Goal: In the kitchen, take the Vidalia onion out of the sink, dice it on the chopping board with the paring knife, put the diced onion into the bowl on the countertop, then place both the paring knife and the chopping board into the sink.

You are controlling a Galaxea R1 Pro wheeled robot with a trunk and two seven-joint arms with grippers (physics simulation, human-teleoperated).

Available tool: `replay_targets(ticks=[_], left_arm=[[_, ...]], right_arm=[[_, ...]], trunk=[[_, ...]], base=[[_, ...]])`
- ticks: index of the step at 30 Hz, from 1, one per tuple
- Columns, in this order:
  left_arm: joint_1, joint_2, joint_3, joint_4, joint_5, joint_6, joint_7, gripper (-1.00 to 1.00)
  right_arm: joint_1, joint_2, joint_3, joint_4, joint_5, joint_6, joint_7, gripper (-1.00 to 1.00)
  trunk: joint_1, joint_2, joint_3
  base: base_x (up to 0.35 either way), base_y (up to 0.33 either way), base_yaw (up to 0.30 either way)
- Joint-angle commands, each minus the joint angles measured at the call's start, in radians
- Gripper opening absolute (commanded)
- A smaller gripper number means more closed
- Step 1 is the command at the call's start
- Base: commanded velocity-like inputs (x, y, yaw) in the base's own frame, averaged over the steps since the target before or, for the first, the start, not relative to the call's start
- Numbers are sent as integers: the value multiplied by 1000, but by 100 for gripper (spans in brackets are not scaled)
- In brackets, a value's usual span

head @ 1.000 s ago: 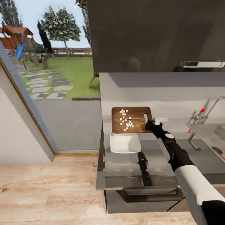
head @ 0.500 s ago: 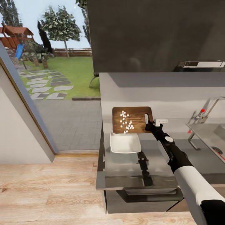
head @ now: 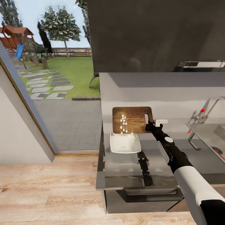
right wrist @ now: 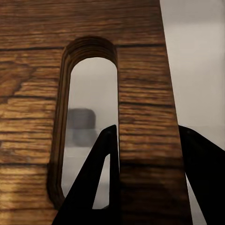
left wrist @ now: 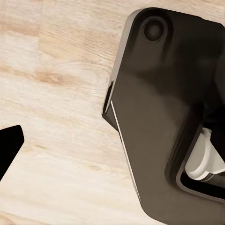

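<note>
I'm on the tipping step: my right gripper (head: pixel 149 125) has its fingers clamped on the handle end of the chopping board (head: pixel 132 120), held tilted above the bowl (head: pixel 125 144) on the countertop (head: pixel 156 168). Diced onion (head: pixel 123 123) slides down the board, some already in the bowl. Next I'd steepen the tilt, keeping the low edge over the bowl. I cannot tell how the left gripper's fingers stand

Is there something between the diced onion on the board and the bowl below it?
Nothing visible blocks it. The chopping board, held by the right gripper, tilts directly over the bowl, and the diced onion slides toward its lower edge.
</note>
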Motion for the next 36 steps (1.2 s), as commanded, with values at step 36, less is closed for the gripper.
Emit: replay_targets(ticks=[36], left_arm=[[-1, 0, -2, 0, 9, -1, 1, 100]], right_arm=[[-1, -3, 3, -122, -11, 248, -5, -100]], trunk=[[1, -2, -2]], base=[[15, 10, 0]])
